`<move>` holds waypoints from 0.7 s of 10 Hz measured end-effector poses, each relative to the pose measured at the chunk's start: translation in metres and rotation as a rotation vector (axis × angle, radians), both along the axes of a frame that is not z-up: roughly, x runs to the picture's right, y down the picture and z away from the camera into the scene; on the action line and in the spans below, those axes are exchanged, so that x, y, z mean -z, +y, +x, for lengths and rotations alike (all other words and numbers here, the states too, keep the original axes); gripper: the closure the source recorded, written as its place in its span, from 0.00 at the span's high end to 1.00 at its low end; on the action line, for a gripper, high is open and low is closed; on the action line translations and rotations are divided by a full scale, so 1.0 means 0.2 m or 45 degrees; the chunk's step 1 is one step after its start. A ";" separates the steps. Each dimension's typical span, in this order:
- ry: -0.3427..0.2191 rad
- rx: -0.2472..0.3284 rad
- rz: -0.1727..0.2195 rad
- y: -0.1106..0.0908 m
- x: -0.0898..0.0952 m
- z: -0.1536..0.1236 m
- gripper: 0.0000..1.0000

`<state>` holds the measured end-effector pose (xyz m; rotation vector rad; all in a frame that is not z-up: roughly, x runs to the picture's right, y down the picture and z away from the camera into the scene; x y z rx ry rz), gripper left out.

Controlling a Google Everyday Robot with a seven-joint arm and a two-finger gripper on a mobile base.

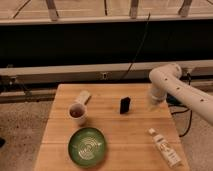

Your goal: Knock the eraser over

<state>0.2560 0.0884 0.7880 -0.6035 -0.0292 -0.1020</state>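
gripper (152,104) hovers over the table (125,137) at three o'clock of the eraser (124,105), apart from it; eraser stands upright; grip state: cannot tell.
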 end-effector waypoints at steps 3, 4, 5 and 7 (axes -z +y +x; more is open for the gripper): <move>-0.030 0.027 0.003 -0.02 -0.07 -0.07 0.02; -0.045 0.045 0.005 -0.03 -0.09 -0.12 0.01; -0.061 0.058 0.003 -0.04 -0.12 -0.17 0.01; -0.074 0.079 0.003 -0.05 -0.14 -0.20 0.01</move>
